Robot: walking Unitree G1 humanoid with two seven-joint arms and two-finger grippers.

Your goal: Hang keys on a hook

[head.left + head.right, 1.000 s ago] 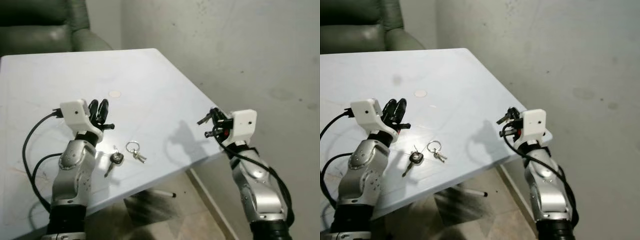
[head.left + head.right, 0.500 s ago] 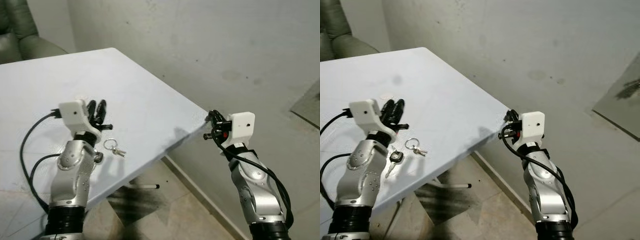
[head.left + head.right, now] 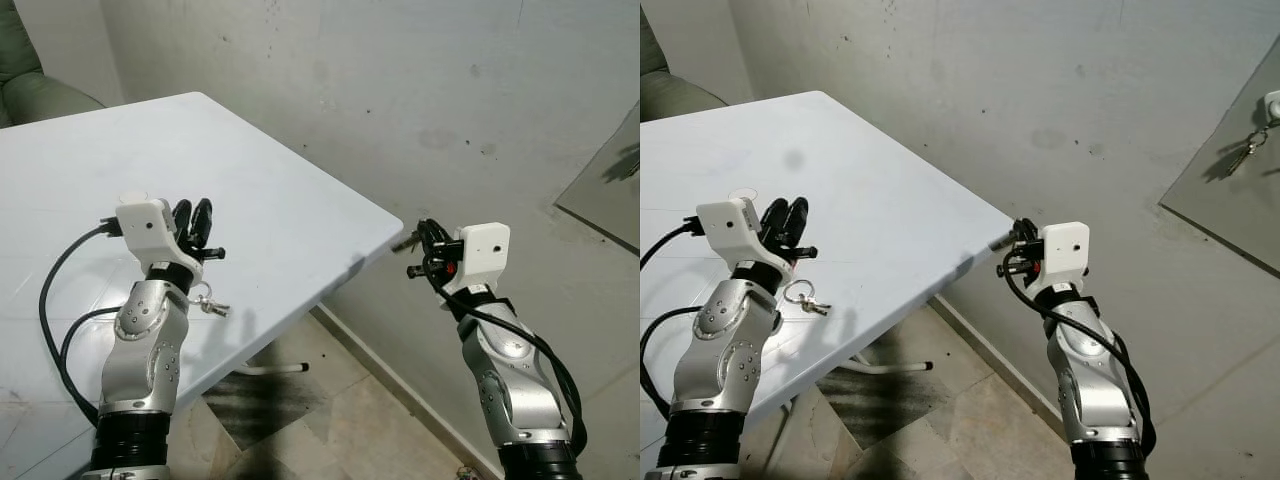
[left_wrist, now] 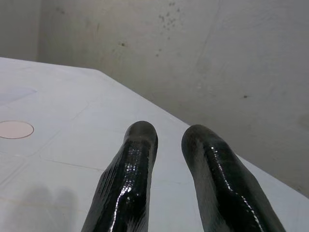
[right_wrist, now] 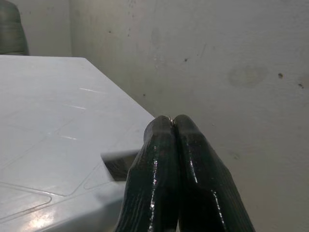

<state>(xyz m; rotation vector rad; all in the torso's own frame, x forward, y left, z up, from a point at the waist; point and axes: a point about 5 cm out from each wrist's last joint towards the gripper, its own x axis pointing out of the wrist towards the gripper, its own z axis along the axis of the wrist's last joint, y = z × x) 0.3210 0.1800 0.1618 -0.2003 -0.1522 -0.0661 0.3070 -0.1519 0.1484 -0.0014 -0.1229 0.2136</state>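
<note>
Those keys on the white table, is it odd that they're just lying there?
A little: the keys lie on the table beside the left arm, while another bunch hangs from a wall hook far right. The right gripper is pinched shut.

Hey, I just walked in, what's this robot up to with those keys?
It is partway through hanging keys on a hook. The right gripper is raised off the corner of the white table, its fingers shut on what looks like a small key. A key ring lies on the table beside the left arm, whose left gripper hovers open above it. The hook is on the wall further right, with another bunch of keys hanging there.
</note>
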